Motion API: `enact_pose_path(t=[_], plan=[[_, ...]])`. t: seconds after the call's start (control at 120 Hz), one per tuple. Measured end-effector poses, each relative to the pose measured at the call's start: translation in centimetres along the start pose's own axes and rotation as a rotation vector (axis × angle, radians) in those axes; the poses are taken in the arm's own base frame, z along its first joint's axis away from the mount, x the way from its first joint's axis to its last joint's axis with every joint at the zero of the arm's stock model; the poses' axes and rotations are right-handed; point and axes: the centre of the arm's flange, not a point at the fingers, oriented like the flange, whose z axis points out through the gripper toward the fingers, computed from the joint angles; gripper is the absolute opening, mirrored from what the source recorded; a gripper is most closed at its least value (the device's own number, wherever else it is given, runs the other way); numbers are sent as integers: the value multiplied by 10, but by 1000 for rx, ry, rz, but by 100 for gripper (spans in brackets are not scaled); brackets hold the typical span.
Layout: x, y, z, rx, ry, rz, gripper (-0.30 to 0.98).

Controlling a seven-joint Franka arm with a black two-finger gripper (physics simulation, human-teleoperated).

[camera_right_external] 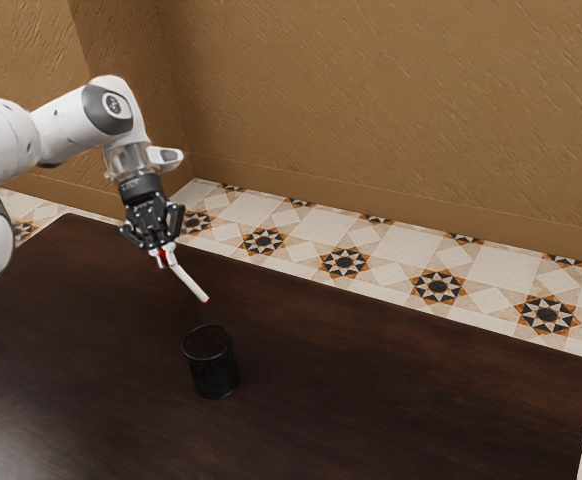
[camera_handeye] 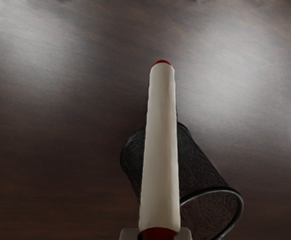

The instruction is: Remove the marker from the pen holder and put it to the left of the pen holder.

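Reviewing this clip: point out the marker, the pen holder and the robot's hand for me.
Marker (camera_handeye: 160, 145): wrist view, middle of its white barrel.
Pen holder (camera_right_external: 213, 374): exterior view, its dark side wall, below the rim.
Hand (camera_right_external: 163, 253): exterior view, between its fingertips, at the gripped marker.

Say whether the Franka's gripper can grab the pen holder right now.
Probably not: the gripper is closed on the marker, so its fingers are taken. Otherwise the way looks free: the pen holder stands upright, with nothing seen leaning on it.

wall (camera_right_external: 391, 100) warmly lit | tabletop (camera_right_external: 371, 400) dim | wrist view: two hazy glare patches
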Motion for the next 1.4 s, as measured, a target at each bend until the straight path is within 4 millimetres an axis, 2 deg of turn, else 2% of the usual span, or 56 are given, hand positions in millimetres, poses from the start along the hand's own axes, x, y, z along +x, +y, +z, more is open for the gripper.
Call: enact_pose_path(t=[0.075, 0.2, 0.358, 0.433, 0.592, 0.65, 0.817, 0.917, 1.167, 1.233, 1.267, 1.367, 1.4], plan=[[7, -19, 9, -52, 38, 16, -9], [1, -65, 22, -129, 113, 76, -9], [-11, -116, 40, -94, 200, 179, -9], [-10, -131, 49, -63, 224, 210, -9], [-7, -140, 60, -6, 250, 272, -3], [-8, -144, 62, 1, 253, 286, 2], [-17, -165, 65, -9, 251, 304, 26], [-18, -170, 68, -11, 244, 321, 37], [-13, -183, 73, -15, 238, 351, 54], [-9, -190, 80, -28, 227, 351, 56], [-7, -192, 75, -17, 233, 356, 56], [-5, -183, 46, 36, 270, 391, 61], [-13, -162, 26, 91, 289, 414, 62]])
